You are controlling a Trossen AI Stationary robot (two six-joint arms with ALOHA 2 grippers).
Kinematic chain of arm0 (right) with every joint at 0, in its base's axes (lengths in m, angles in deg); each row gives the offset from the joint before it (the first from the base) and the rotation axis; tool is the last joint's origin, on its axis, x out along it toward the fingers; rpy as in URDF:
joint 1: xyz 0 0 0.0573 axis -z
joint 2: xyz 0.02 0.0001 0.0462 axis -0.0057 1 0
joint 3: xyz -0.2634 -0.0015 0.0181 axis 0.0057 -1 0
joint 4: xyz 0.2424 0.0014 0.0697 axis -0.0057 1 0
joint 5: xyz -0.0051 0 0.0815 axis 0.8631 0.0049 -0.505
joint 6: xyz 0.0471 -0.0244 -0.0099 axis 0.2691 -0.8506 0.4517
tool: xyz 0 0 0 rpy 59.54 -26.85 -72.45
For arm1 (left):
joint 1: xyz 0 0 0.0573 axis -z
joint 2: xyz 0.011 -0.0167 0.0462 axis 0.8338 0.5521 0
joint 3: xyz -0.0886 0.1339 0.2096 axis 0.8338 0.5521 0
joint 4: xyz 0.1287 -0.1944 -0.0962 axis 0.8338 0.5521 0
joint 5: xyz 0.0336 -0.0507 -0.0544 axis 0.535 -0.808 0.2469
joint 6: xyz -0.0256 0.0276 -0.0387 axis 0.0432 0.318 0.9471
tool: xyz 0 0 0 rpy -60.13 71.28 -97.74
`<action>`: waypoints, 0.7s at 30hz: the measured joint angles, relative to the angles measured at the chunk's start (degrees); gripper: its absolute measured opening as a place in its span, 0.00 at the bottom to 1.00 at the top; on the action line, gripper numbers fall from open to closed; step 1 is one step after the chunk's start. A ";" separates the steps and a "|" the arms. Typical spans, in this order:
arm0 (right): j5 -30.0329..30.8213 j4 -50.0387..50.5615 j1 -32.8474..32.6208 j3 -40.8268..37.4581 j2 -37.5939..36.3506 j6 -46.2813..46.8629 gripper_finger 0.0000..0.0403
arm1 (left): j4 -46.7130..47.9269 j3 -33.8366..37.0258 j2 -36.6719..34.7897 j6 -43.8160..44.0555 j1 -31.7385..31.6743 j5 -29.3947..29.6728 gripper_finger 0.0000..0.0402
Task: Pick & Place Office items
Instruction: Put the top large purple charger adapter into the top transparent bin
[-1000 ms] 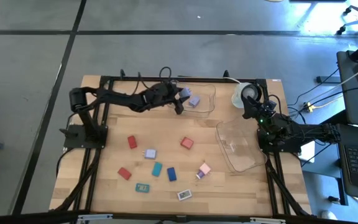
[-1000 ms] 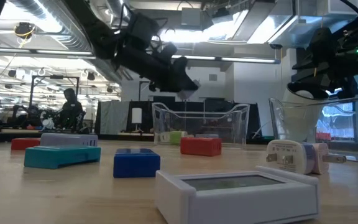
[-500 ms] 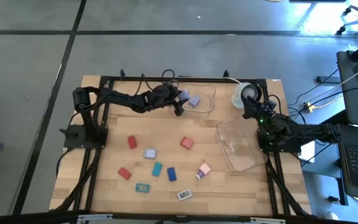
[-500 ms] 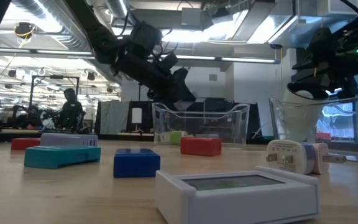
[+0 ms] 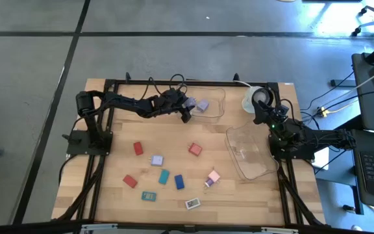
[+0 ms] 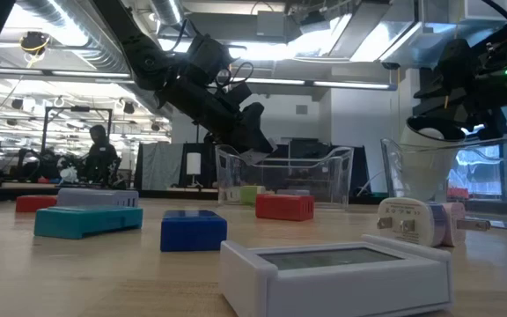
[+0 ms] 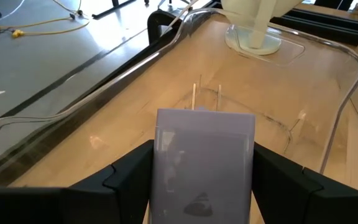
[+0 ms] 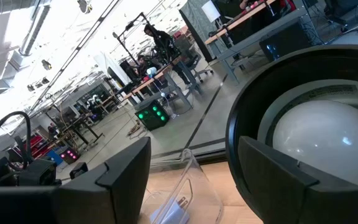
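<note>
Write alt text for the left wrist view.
A lavender plug block sits between the left gripper's two dark fingers, its prongs pointing into a clear plastic tub on the wooden table.

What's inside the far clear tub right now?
The far clear tub holds a lavender plug block on its floor, just ahead of the left gripper. The low view hints at a green piece inside; the gripper hides that corner from above.

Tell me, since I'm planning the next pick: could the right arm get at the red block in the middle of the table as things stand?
Probably yes. The right gripper hovers by the round white-and-black object, fingers open and holding nothing. The red block lies alone on bare wood, but the clear tub sits between, so the arm would likely pass over it.
</note>
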 joint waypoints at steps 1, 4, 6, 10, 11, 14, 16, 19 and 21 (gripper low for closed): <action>0.00 0.01 0.00 0.01 0.00 0.00 0.61 | -0.01 0.00 0.00 0.00 0.00 -0.01 0.58; 0.00 0.00 0.00 0.00 0.00 0.00 0.61 | -0.05 0.00 0.00 0.00 0.00 -0.11 0.58; 0.00 -0.02 0.01 0.00 0.00 0.02 0.61 | -0.23 0.00 0.00 0.06 0.00 -0.14 0.58; 0.00 -0.02 0.01 0.00 0.00 0.00 0.61 | -0.52 0.00 0.00 0.24 0.00 -0.34 0.58; 0.00 0.00 0.01 0.00 0.00 0.01 0.61 | -0.56 0.00 0.00 0.38 0.00 -0.34 0.58; 0.00 -0.02 0.01 0.00 0.00 0.00 0.61 | -0.77 0.00 0.00 1.66 0.00 -0.34 0.58; 0.00 -0.02 0.01 0.00 0.00 0.00 0.61 | -0.76 0.00 0.00 1.73 0.00 -0.34 0.58; 0.00 0.00 0.00 0.00 0.00 0.02 0.61 | -0.79 0.00 0.00 1.98 0.00 -0.34 0.58; 0.00 0.00 -0.01 0.02 0.00 0.02 0.61 | -0.86 0.00 0.00 2.75 0.00 -0.33 0.59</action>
